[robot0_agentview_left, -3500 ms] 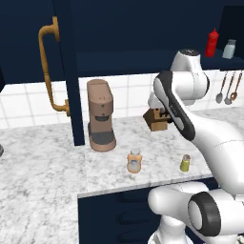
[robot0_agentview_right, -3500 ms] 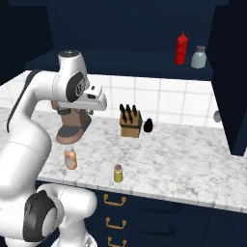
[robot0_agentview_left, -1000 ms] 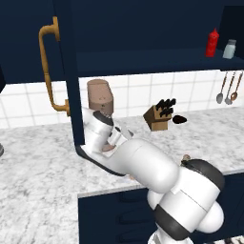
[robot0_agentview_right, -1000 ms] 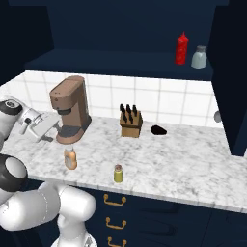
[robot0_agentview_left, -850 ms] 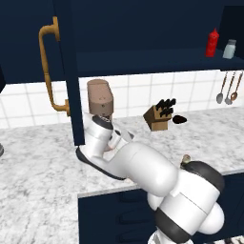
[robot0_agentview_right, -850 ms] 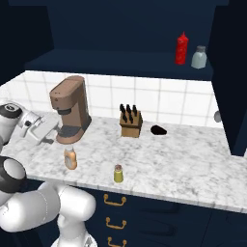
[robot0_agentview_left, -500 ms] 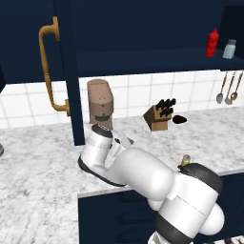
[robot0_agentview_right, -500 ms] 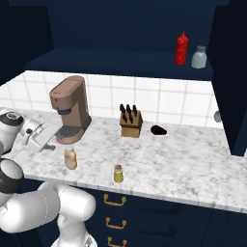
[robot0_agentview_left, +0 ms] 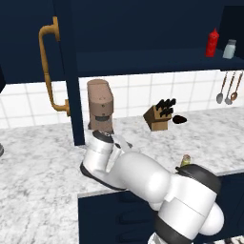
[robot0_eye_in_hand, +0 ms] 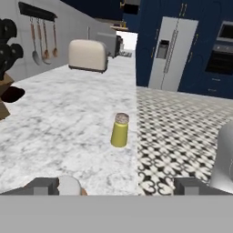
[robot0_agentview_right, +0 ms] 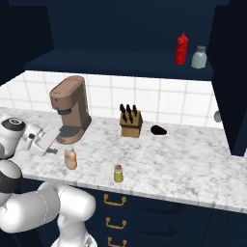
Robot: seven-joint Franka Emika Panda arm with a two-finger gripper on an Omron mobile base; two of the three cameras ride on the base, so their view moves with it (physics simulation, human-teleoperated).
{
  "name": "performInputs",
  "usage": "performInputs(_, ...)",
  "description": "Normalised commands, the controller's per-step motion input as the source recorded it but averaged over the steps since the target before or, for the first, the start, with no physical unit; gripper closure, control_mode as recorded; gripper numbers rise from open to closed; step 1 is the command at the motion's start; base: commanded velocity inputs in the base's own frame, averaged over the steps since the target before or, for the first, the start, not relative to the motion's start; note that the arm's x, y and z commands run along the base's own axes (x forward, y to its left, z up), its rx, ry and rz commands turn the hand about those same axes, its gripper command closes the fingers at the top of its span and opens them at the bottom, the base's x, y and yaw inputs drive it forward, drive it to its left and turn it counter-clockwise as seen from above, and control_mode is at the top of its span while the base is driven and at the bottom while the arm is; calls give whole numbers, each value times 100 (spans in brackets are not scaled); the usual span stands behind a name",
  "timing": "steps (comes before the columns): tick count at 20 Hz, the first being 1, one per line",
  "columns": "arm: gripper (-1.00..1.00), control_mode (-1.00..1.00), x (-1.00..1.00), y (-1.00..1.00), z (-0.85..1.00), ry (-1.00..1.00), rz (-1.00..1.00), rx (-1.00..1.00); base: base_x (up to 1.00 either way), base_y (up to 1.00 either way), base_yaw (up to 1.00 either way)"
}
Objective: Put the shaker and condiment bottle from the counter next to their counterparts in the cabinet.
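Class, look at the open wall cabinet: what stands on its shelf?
On the cabinet shelf stand a red squeeze bottle and, beside it, a pale grey-blue shaker. The shelf's dark back can be made out.

The arm (robot0_agentview_left: 143, 178) was built of glossy white, rounded shell segments, bulbous like stacked capsules, joined by dark charcoal rings at each joint. A round black-and-grey cap closed the end of one joint housing, seen at the left edge of the right base view, and the hand beyond it was a pale grey block. The gripper (robot0_eye_in_hand: 116, 185) ended in two small, squared, dark grey finger tips (robot0_eye_in_hand: 43, 185).
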Motion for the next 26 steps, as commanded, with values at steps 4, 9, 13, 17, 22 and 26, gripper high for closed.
performInputs(4, -100, -100, 20, 0, 0, -1, 8, 0, 0, 0, 0)
performInputs(9, -100, -100, 19, 0, -3, 0, 4, 0, 0, 0, 0)
performInputs(13, -100, -100, 6, 0, -19, 0, 1, 0, 0, 0, 0)
performInputs(17, -100, -100, 3, 0, -11, 0, 1, 0, 0, 0, 0)
performInputs(22, -100, -100, 16, 0, -6, 0, 2, 0, 0, 0, 0)
performInputs(26, -100, -100, 17, 0, -8, 0, 2, 0, 0, 0, 0)
